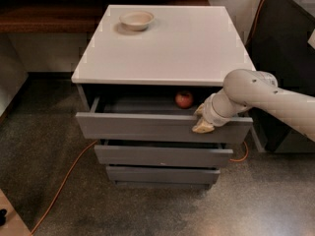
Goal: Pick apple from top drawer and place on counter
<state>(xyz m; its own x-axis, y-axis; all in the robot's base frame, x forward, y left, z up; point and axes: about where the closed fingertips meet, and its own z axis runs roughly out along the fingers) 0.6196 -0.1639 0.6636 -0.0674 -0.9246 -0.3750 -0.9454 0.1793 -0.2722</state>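
The top drawer [138,127] of the grey cabinet stands partly pulled out. The small red apple [184,99] lies inside it at the back right, half in shadow under the white counter [172,48]. My gripper [201,118] is at the right part of the drawer's front panel. One fingertip [203,127] lies on the outer face and the other sits behind the top edge, so it is shut on the drawer front. The apple is a short way behind and left of the gripper, apart from it.
A shallow beige bowl [137,19] sits at the counter's far left. Two shallower drawers [162,155] below are slightly open. A dark wooden ledge [44,16] runs behind at left. A dark cabinet [288,38] stands close on the right. An orange cable [61,183] crosses the floor.
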